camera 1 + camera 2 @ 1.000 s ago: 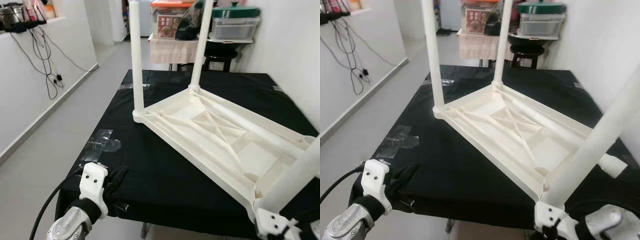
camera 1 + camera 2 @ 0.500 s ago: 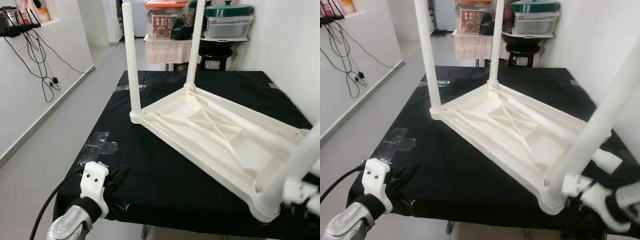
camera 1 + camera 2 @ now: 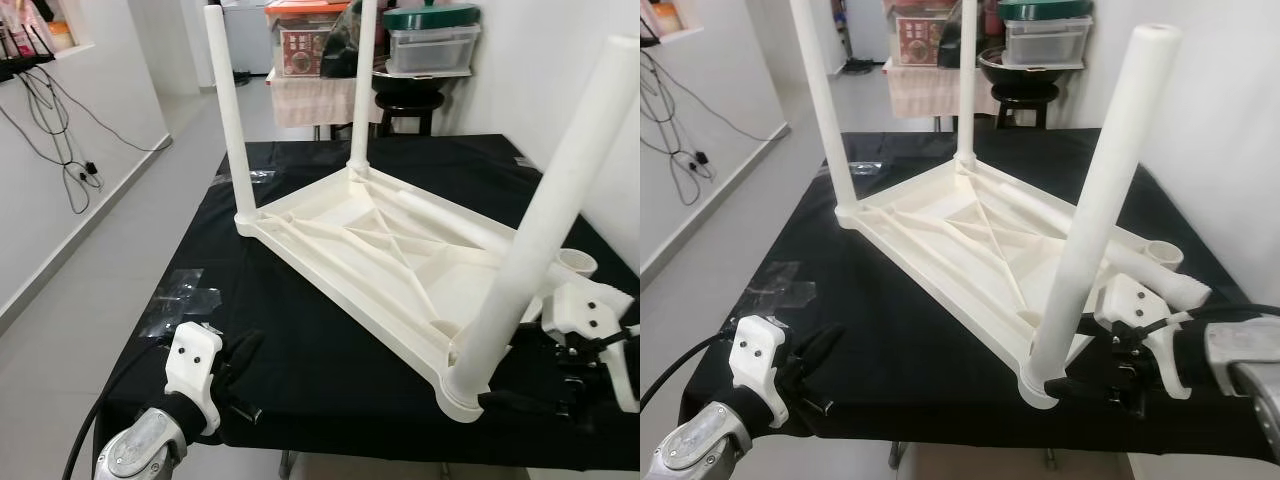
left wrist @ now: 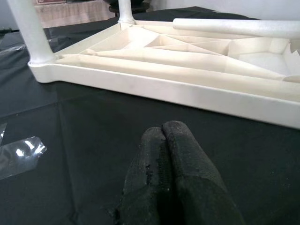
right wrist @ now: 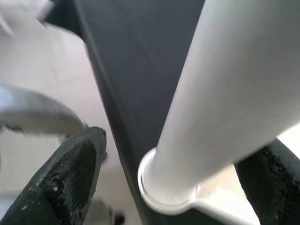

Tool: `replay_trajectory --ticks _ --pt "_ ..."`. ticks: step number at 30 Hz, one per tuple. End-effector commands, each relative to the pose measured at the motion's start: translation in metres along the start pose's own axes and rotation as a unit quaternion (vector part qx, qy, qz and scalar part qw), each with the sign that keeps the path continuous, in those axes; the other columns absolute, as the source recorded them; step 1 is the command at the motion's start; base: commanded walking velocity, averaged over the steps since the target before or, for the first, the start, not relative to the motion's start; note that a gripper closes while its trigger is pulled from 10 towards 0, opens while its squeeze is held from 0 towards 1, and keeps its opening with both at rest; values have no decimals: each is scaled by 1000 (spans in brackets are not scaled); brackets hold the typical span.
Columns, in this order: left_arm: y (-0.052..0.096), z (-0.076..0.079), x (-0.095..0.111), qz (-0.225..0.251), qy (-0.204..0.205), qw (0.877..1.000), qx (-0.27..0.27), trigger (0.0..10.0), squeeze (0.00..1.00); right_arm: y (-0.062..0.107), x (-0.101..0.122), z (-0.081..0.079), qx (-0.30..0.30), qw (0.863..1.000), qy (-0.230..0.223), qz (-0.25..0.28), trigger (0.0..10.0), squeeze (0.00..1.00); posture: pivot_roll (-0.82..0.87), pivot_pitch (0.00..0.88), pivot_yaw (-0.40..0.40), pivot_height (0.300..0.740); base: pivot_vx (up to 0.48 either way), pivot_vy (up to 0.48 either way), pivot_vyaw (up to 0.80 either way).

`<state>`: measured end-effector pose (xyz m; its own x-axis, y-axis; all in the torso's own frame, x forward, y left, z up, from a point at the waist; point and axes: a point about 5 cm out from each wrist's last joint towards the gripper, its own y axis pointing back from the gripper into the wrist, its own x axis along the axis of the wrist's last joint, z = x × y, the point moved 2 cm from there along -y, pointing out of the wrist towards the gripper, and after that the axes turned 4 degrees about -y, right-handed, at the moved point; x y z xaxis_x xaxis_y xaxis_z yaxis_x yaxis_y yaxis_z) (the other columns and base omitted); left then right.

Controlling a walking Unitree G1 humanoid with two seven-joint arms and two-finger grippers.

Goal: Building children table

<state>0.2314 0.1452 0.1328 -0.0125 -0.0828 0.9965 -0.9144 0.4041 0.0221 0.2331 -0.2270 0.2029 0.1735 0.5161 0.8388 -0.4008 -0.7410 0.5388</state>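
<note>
- White tabletop [image 3: 400, 255] lies upside down on the black-covered table [image 3: 300, 330], ribbed underside up.
- Three legs stand in its corner sockets: two far legs [image 3: 228, 120] and [image 3: 362, 90], and a near leg [image 3: 545, 215] at the corner nearest the robot, leaning a little off vertical.
- Loose leg [image 3: 455, 222] lies flat along the tabletop's far long side; its open end [image 3: 1162, 252] sticks out past the tabletop's right end.
- Right gripper [image 3: 1095, 385] sits at the base of the near leg, on the tabletop's right side, a little above the cloth.
- Right wrist view: fingers [image 5: 77, 173] spread wide, one on each side of the near leg [image 5: 225, 93], gap visible on both sides, so released, not clamping. Socket collar [image 5: 164, 197] visible between them.
- Left gripper [image 3: 240, 360] is well clear of the tabletop, at the table's near left edge, low over the cloth.
- Left wrist view: fingertips [image 4: 176, 154] pressed together, clenched on nothing, pointing at the tabletop's long side rail [image 4: 164, 89].
- Clear tape [image 3: 185, 295] stuck to the cloth left of the tabletop, between it and the table edge.
- Beyond the table's far edge: a stool [image 3: 405, 105] and stacked storage bins [image 3: 430, 40]; cables [image 3: 55, 130] hang on the wall at left.
</note>
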Motion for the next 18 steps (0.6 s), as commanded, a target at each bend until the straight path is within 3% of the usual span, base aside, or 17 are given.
replay_trajectory --ticks 1,3,4,6,7,9,11,12,13,14,17,18 --pt "0 -1 -3 -8 -8 1000 -1 10000 0 -11 7 -8 34 999 16 17 10000 0 -112 13 6 740 0 0 0" --pt "0 -1 -3 -7 -13 1000 0 10000 0 -35 22 -12 53 996 45 52 10000 0 -103 9 0 740 0 0 0" --pt "0 -1 -3 -7 -13 1000 0 10000 0 -35 22 -12 53 996 45 52 10000 0 -103 9 0 740 0 0 0" --pt "0 -1 -2 -6 -18 1000 1 10000 0 -63 41 -15 66 991 69 93 10000 0 -93 8 -5 740 0 0 0" --pt "0 -1 -2 -6 -18 1000 1 10000 0 -63 41 -15 66 991 69 93 10000 0 -93 8 -5 740 0 0 0" --pt "-1 0 -1 -4 -21 1000 2 10000 0 -86 56 -16 66 987 86 120 10000 0 -84 6 -7 740 0 0 0" --pt "-1 0 -1 -4 -21 1000 2 10000 0 -86 56 -16 66 987 86 120 10000 0 -84 6 -7 740 0 0 0" --pt "-1 0 0 -3 -25 1000 1 10000 0 -97 64 -16 66 985 93 132 10000 0 -76 4 -11 740 0 0 0" --pt "-1 0 0 -3 -25 1000 1 10000 0 -97 64 -16 66 985 93 132 10000 0 -76 4 -11 740 0 0 0" --pt "-1 1 1 -2 -29 1000 0 10000 0 -110 74 -16 64 982 101 145 10000 0 -71 3 -14 740 0 0 0" --pt "-1 1 1 -2 -29 1000 0 10000 0 -110 74 -16 64 982 101 145 10000 0 -71 3 -14 740 0 0 0" --pt "-1 3 1 -2 -34 999 -1 10000 0 -128 87 -18 61 979 114 158 10000 0 -64 1 -21 740 0 0 0"
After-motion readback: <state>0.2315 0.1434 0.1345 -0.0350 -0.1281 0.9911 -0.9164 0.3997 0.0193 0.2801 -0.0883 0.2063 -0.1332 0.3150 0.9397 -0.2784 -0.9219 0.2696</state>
